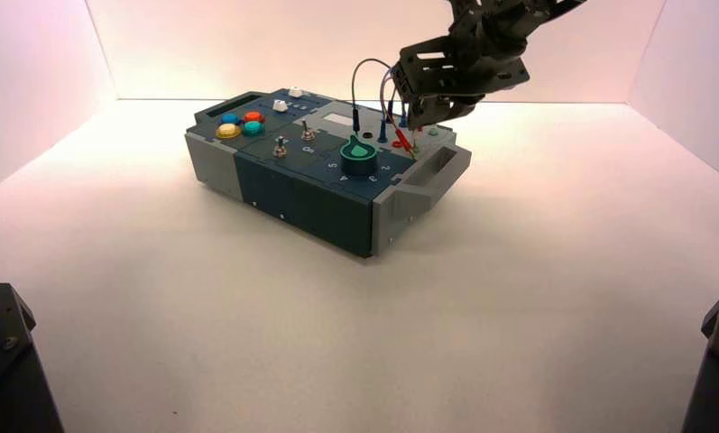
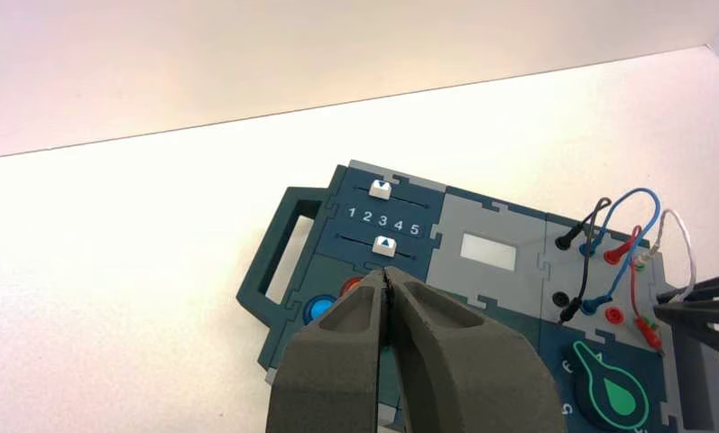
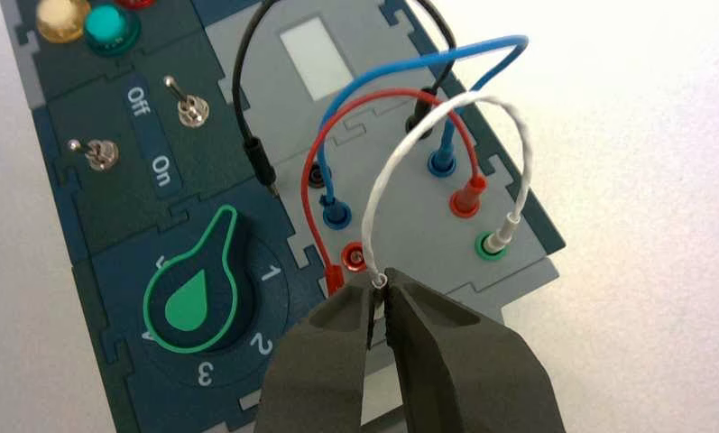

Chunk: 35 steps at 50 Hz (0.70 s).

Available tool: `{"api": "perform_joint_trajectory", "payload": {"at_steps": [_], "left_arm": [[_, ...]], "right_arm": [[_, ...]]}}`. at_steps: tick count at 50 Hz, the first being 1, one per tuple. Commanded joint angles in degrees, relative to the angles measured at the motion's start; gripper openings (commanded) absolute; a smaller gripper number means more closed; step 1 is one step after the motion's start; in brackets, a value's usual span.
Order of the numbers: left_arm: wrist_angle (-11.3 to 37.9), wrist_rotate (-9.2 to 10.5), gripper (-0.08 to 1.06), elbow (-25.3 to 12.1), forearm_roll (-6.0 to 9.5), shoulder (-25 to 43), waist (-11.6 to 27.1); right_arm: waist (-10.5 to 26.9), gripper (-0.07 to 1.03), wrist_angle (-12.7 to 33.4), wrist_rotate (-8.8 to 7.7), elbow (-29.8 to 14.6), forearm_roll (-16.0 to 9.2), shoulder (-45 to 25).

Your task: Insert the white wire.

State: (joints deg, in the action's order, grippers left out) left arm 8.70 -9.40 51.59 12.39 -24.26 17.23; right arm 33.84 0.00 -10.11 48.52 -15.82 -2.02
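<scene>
Pale walls ring a bare white worktop (image 1: 536, 298), and the blue-and-grey box (image 1: 324, 194) sits on it turned at an angle. All the action is at its wire corner. The right gripper (image 3: 381, 290) has its jaws pressed together on the loose plug of the white wire (image 3: 509, 122), pinching it right at the tip so the plug points down at the panel, beside the red socket (image 3: 354, 256). The wire's other end is seated in the green-ringed socket (image 3: 492, 244), which is why it stands up as a neat arch between the two. Gripping that low looks like a way to keep the thin plug from wobbling on the push; which hole it's meant for is hidden under the jaws.

From above, the right arm reaches in from the far right, wrist bent steeply down over the corner. The left gripper (image 2: 387, 302) hangs back away from the box, jaws closed on nothing, apparently just waiting.
</scene>
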Motion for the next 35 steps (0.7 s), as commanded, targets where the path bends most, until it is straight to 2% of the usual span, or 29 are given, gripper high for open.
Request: {"api": "perform_joint_trajectory", "payload": {"at_steps": [1, 35], "left_arm": [[-0.44, -0.09, -0.03, -1.41, 0.00, -0.44, -0.88], [-0.26, -0.09, -0.03, -1.41, 0.09, -0.44, -0.88]], "right_arm": [[-0.18, -0.02, 0.00, -0.18, -0.97, 0.09, 0.35], [-0.18, -0.02, 0.35, -0.18, -3.34, 1.93, 0.88]]}}
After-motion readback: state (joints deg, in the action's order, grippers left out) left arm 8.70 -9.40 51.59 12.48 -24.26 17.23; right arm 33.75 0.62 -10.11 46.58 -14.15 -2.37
